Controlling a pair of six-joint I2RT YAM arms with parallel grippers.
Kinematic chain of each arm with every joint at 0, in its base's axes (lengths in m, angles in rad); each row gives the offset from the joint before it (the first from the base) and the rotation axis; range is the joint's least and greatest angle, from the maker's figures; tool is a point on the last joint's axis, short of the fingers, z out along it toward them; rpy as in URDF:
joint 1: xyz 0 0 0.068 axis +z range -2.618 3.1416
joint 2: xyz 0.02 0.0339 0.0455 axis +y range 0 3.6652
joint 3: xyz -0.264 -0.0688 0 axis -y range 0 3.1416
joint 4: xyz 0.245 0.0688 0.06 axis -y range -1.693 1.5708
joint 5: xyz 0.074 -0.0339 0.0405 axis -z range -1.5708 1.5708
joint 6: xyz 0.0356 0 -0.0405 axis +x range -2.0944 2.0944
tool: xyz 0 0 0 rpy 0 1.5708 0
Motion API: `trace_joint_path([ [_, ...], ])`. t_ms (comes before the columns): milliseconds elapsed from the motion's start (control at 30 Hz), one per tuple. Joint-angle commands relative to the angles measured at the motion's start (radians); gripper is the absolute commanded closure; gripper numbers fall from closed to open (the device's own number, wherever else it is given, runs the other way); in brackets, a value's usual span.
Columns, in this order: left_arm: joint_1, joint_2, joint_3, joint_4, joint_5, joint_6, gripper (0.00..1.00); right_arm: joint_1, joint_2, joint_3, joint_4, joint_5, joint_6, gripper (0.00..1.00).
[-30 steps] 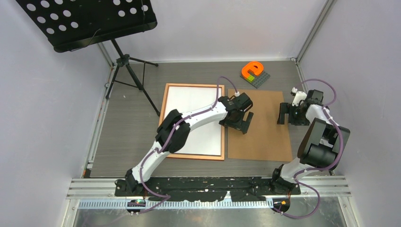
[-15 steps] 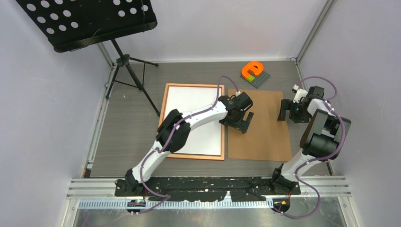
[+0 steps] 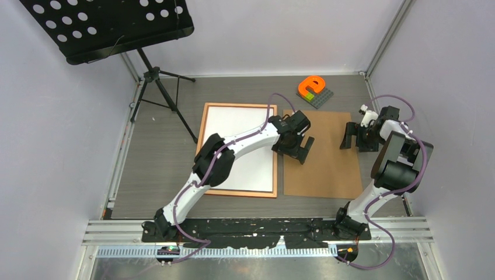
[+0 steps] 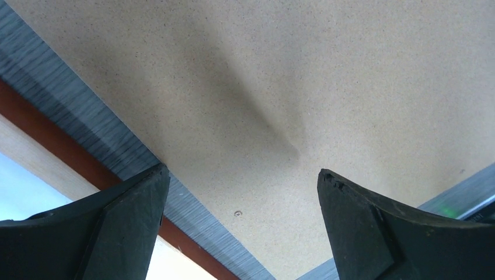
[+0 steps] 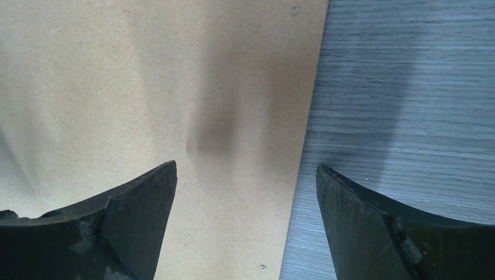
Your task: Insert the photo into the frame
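The frame (image 3: 233, 105), with a thin orange-brown border, lies flat at centre left. A white sheet (image 3: 233, 125) fills it, seemingly the photo lying white back up; no printed side shows. To its right lies a plain brown backing board (image 3: 327, 169). My left gripper (image 3: 296, 153) hangs open over the board's left edge, nothing between its fingers. In the left wrist view that gripper (image 4: 240, 170) sees the board (image 4: 292, 87), a strip of table and the frame's border (image 4: 70, 157). My right gripper (image 3: 356, 142) (image 5: 245, 166) stands open, straddling the board's right edge (image 5: 309, 116).
An orange toy on a grey baseplate (image 3: 314, 89) sits at the back, just beyond the board. A black music stand (image 3: 111, 26) stands at the back left, and one leg of its tripod (image 3: 175, 111) reaches the frame's left side. Walls close in on both sides.
The right gripper edged slightly toward the back at the board's right edge. The left gripper shifted a little right, and the board's left edge moved slightly away from the frame.
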Motion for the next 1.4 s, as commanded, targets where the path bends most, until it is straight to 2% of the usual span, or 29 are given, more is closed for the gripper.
trace_joint_path([
  [0,0.004,0.019,0.016,0.064,0.113,0.009,0.00,-0.005,0.013,0.017,-0.035,-0.054,-0.006,0.05],
  [267,0.010,-0.022,-0.023,0.083,0.114,0.007,0.00,-0.020,0.002,0.015,-0.045,-0.072,-0.010,0.07],
  [500,0.025,-0.063,-0.085,0.064,0.009,-0.057,0.00,-0.040,-0.002,0.002,-0.040,-0.062,-0.014,0.08],
  [733,0.035,-0.007,-0.007,0.011,-0.063,-0.073,0.00,-0.049,-0.010,0.006,-0.038,-0.057,-0.004,0.08],
  [1100,0.053,0.070,0.056,0.058,0.081,-0.105,0.01,-0.049,-0.005,0.002,-0.054,-0.085,0.004,0.08],
  [1367,0.044,0.093,0.020,0.082,0.141,-0.129,0.00,-0.049,0.006,0.002,-0.069,-0.119,0.003,0.09],
])
